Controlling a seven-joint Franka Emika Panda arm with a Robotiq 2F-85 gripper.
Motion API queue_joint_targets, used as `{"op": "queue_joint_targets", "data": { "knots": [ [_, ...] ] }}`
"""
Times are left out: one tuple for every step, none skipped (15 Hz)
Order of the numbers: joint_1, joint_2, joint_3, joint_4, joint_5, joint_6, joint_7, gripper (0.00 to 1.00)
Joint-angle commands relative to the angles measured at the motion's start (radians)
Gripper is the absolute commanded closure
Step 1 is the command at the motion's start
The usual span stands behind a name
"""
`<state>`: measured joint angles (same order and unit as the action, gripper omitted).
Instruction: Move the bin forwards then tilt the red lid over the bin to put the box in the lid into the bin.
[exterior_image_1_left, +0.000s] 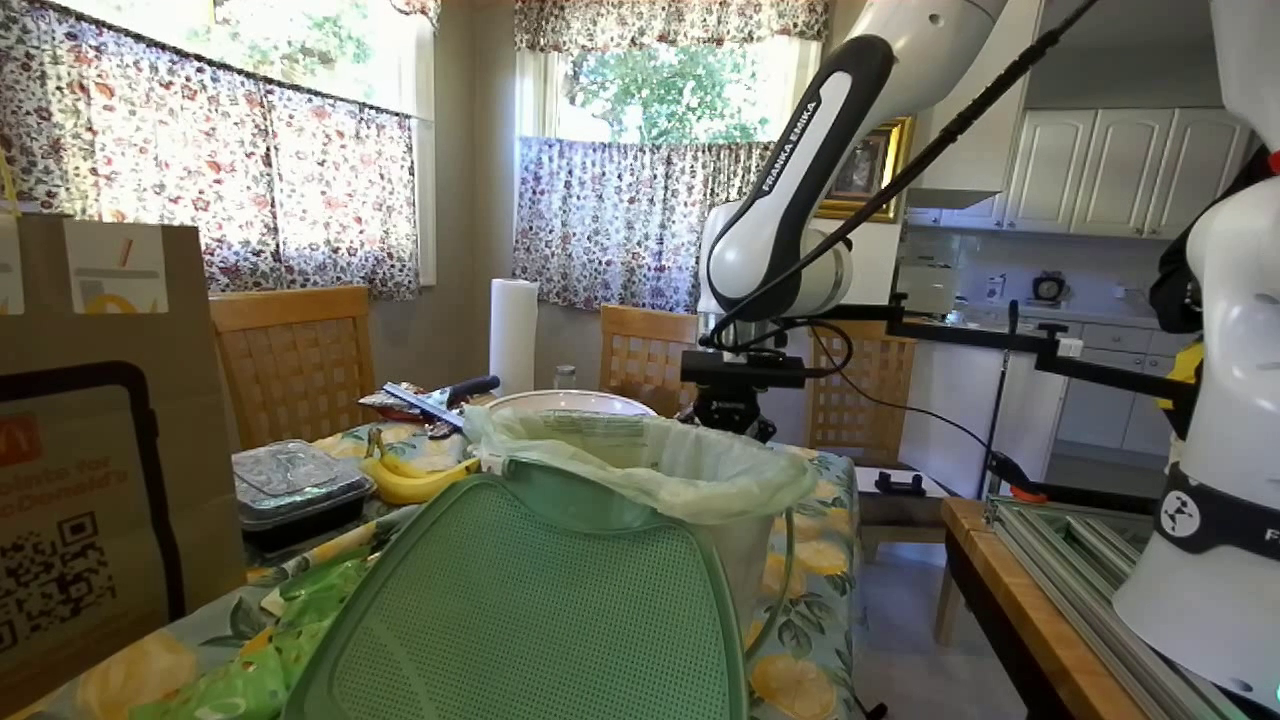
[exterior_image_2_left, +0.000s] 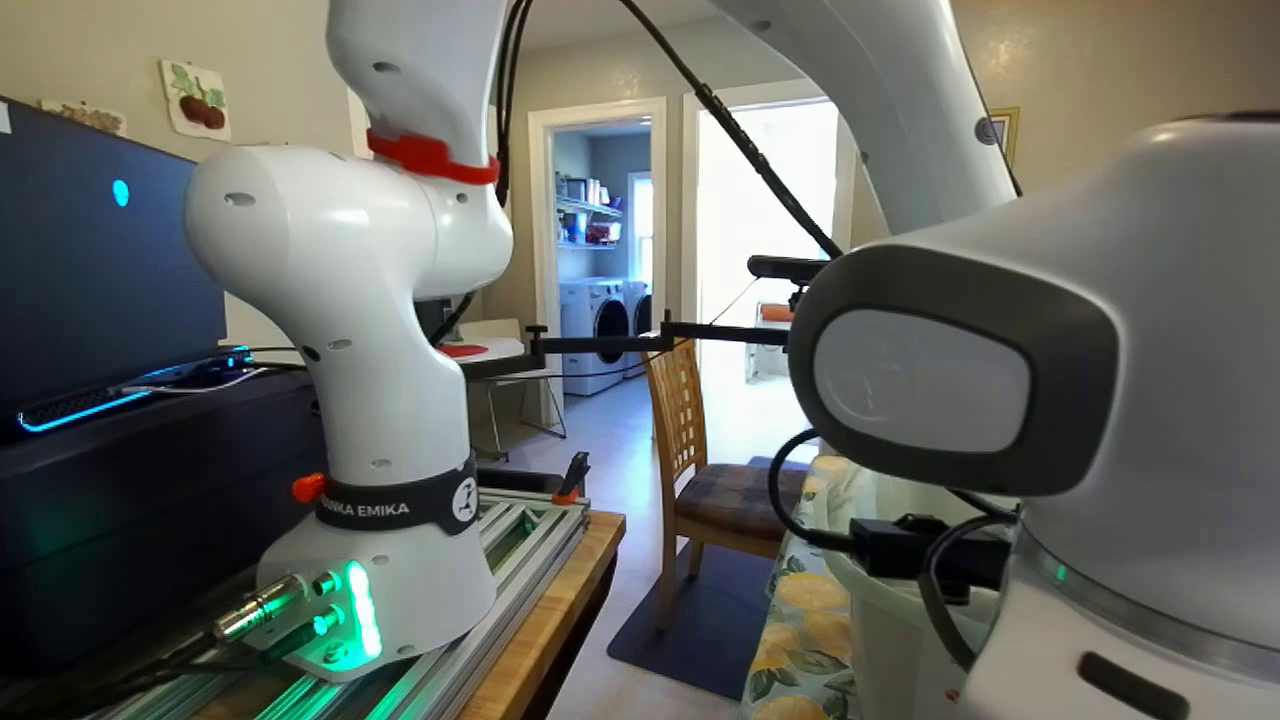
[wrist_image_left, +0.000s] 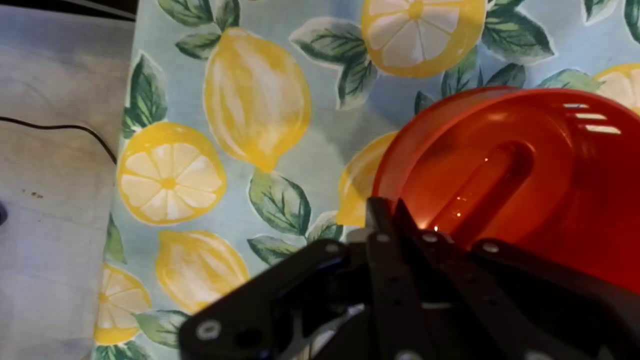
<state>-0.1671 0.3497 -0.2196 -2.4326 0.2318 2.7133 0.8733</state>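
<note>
Tablecloth (wrist_image_left: 240, 185), red lid (wrist_image_left: 540, 172), lined bin (exterior_image_1_left: 747, 560)

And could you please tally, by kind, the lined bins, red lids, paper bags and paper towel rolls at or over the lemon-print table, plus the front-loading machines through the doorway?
Lined bin: 1
Red lid: 1
Paper bag: 1
Paper towel roll: 1
Front-loading machines: 2
Total: 6
</note>
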Motion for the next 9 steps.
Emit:
{"op": "queue_joint_targets", "data": {
  "knots": [
    [-0.007, 0.076, -0.006, 0.077, 0.014, -0.021, -0.051, 0.99],
    [-0.009, 0.091, -0.003, 0.087, 0.019, -0.020, -0.057, 0.99],
    [-0.006, 0.103, -0.007, 0.100, 0.015, -0.025, -0.054, 0.99],
    [-0.006, 0.114, -0.007, 0.109, 0.015, -0.025, -0.056, 0.99],
    [-0.006, 0.124, -0.007, 0.119, 0.015, -0.028, -0.056, 0.99],
    [-0.006, 0.134, -0.007, 0.128, 0.016, -0.030, -0.057, 0.99],
    [-0.005, 0.143, -0.007, 0.136, 0.016, -0.030, -0.057, 0.99],
    [-0.005, 0.149, -0.007, 0.143, 0.015, -0.031, -0.058, 0.99],
    [-0.005, 0.154, -0.007, 0.147, 0.016, -0.033, -0.058, 0.99]
  ]
}}
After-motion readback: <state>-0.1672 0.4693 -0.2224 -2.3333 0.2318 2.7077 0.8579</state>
